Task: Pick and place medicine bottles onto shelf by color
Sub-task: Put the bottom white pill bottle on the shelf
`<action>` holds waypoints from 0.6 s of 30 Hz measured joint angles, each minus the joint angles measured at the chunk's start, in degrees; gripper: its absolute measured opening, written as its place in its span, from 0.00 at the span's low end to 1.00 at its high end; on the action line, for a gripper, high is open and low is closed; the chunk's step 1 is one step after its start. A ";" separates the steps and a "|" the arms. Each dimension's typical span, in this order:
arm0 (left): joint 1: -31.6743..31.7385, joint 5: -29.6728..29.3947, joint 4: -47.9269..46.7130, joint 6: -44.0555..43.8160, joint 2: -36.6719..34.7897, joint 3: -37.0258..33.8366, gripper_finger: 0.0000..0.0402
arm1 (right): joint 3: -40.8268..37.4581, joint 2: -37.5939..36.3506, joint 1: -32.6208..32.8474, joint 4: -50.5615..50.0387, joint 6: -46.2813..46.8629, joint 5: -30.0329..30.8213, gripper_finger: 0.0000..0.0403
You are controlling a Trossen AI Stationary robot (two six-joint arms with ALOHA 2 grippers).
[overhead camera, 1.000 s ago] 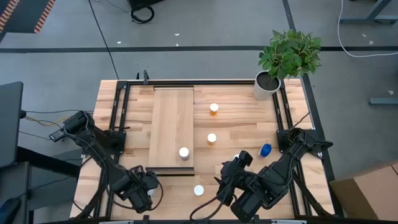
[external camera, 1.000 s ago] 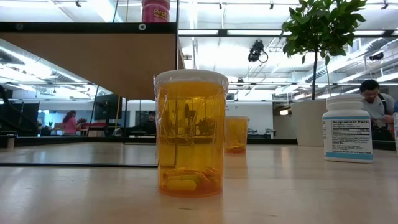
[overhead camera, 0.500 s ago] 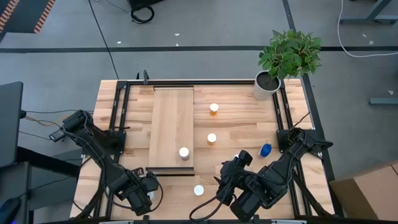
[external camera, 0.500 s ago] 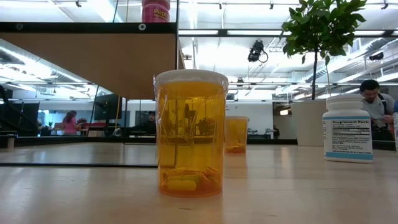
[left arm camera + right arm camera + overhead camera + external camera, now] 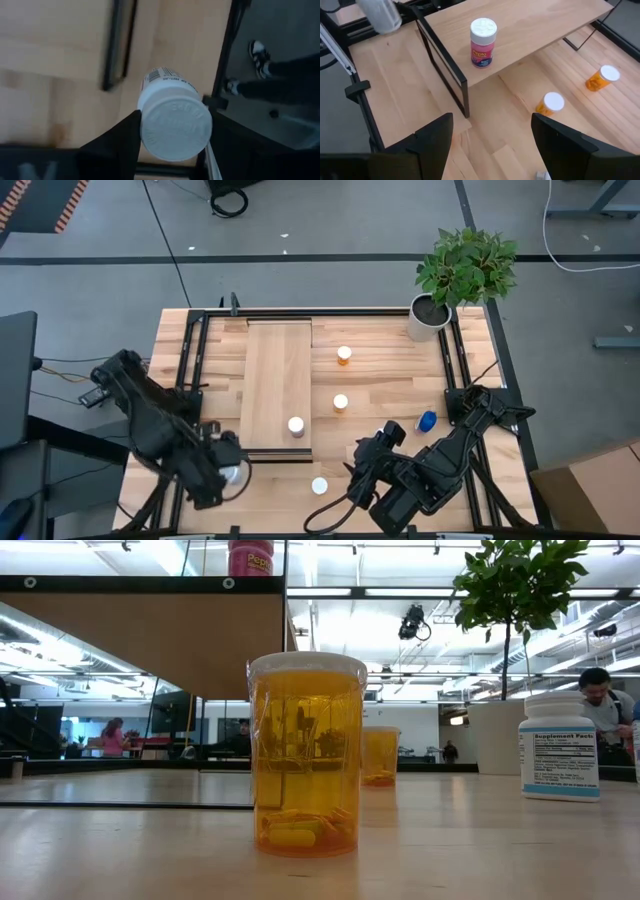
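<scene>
Your left gripper [image 5: 228, 470] is at about 8 o'clock above the table, just off the near end of the shelf [image 5: 277, 360], and its fingers are closed partway around a white bottle [image 5: 172, 117]; in the left wrist view the white cap faces the camera and the dark fingers [image 5: 117, 142] press against the bottle's sides, with the barcode label showing behind the cap. The bottle is clear of the tabletop. Your right gripper [image 5: 372, 465] waits near 5 o'clock with its fingers spread wide and nothing between them. On the shelf, toward its near end, stands a pink bottle [image 5: 483, 42] with a white cap, upright. On the table to the right of the shelf you have two orange bottles: one [image 5: 344, 355] at about 12 o'clock and one [image 5: 340, 402] near the centre, both white-capped. Another white-capped bottle [image 5: 319, 486] stands at 6 o'clock, close to the front edge, between your two grippers. A blue bottle [image 5: 427, 421] stands upright at about 4 o'clock, just beside the right arm. A potted plant [image 5: 462, 272] occupies the far corner at 2 o'clock.
</scene>
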 joint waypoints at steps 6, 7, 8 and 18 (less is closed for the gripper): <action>7.39 -1.69 -4.61 11.72 -0.04 8.35 0.52 | 0.00 0.00 -2.22 0.01 0.99 0.13 0.69; 8.68 -1.69 -4.67 13.95 -0.04 8.98 0.53 | 0.00 0.00 -2.78 -0.01 1.77 0.17 0.69; 9.73 -1.67 -4.66 16.03 -0.04 9.52 0.53 | 0.00 0.00 -3.34 -0.01 2.73 0.21 0.69; 18.57 -0.77 -4.70 30.50 0.23 10.21 0.54 | 0.01 -2.54 -9.38 -0.01 12.42 -2.33 0.69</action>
